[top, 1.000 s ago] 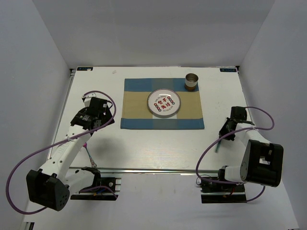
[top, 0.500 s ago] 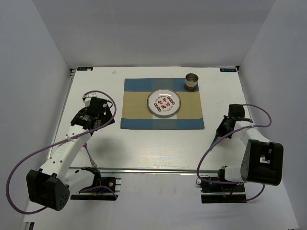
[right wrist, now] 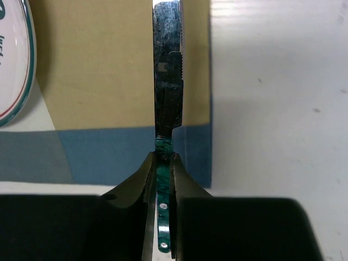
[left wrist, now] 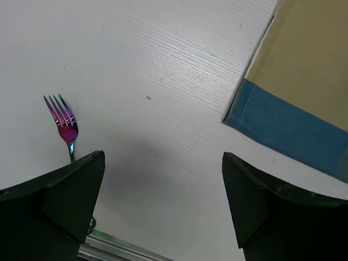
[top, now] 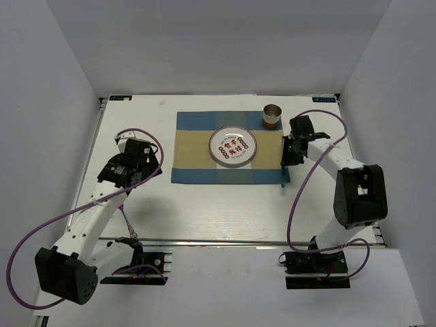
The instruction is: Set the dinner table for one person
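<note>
In the last second my right arm swings in from the right-hand side of the table to the right edge of the blue-and-tan checked cloth placemat [top: 197, 146]. The right gripper [right wrist: 165, 157] has also narrowed and now pinches the handle of a green-handled knife with a dark serrated blade [right wrist: 168, 81]. From the wrist camera, the blade points along the mat's right border, over the tan band and just inside the edge. I cannot tell from these views whether the knife already touches the cloth or hangs just above it.

I judge the knife to be at its place to the right of the round white plate with red lettering [top: 233, 146], so lowering and letting go comes next. The left gripper [left wrist: 163, 163] has not changed. It hangs with its jaws wide and empty over bare tabletop near the mat's near-left corner. The iridescent metal fork [left wrist: 65, 122] lies on the table beside it, close to the rail and not yet picked up.

The dinner table [top: 204, 204] is the large white rectangular flat top that fills the enclosure between the white walls [top: 54, 102], with the aluminium rail [top: 218, 240] along its near edge. The mat sits toward its far middle with the plate centred on it, and a small metal cup [top: 272, 116] stands at the mat's far-right corner.
</note>
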### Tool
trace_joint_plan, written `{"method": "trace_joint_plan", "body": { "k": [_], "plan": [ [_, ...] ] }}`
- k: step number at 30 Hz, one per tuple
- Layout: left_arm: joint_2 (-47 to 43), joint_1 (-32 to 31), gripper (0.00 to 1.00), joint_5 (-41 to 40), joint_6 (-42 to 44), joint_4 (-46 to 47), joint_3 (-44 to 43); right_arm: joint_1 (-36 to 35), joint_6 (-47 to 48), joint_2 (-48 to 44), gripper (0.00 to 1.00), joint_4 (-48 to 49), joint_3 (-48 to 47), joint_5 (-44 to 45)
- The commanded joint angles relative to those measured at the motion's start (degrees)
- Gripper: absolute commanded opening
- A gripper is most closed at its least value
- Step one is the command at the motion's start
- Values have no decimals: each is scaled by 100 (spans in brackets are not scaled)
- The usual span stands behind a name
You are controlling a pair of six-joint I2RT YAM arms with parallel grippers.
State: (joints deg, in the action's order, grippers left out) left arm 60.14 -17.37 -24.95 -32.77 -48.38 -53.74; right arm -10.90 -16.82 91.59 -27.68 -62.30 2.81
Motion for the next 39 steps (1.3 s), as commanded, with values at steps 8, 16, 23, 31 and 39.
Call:
{"method": "trace_joint_plan", "body": {
  "k": [8, 16, 23, 31, 39],
  "plan": [
    [-195, 23, 98, -1, 78, 180, 65, -273, 275, 1132, 0, 96, -1134, 36],
    [-283, 23, 98, 60, 113, 232, 100, -290, 592, 1545, 0, -105, -1398, 211],
    [-336, 23, 98, 78, 113, 250, 118, -282, 680, 1686, 0, -132, -1521, 211],
    [-380, 23, 98, 95, 105, 259, 135, -325, 627, 2003, 0, -88, -1688, 141],
    [-380, 23, 98, 122, 122, 268, 135, -396, 574, 2135, 0, -88, -1724, 132]
  ]
}}
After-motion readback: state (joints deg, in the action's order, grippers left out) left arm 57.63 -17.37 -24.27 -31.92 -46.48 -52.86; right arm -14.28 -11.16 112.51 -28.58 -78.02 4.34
